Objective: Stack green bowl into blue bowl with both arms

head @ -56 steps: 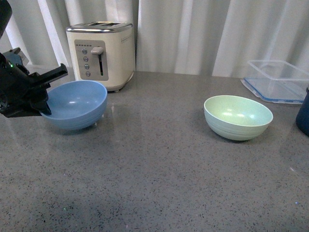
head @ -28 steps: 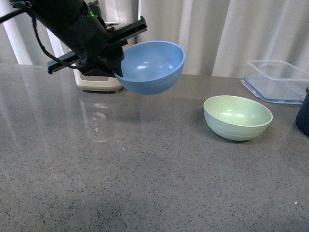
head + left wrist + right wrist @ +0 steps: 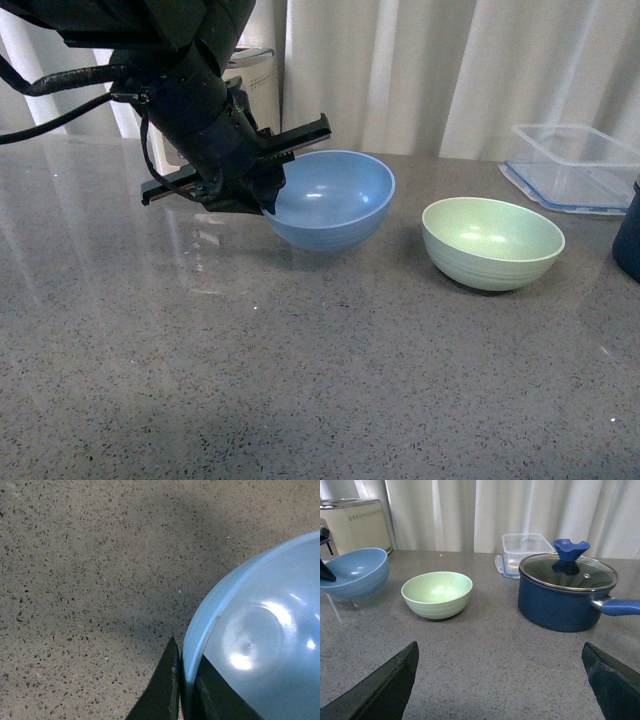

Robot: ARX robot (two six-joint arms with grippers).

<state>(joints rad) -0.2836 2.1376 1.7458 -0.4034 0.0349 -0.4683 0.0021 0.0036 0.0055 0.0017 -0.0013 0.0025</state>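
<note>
The blue bowl (image 3: 335,200) is in my left gripper (image 3: 283,175), which pinches its rim, low at the grey counter (image 3: 300,380); I cannot tell if it touches. The green bowl (image 3: 492,243) stands on the counter just beside it, to my right. My right gripper (image 3: 500,647) has its fingers spread wide and grips nothing.

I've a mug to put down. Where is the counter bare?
Bare: the whole near strip of counter before the blue bowl and green bowl. Crowded: far right, by the clear container and navy pot.
</note>
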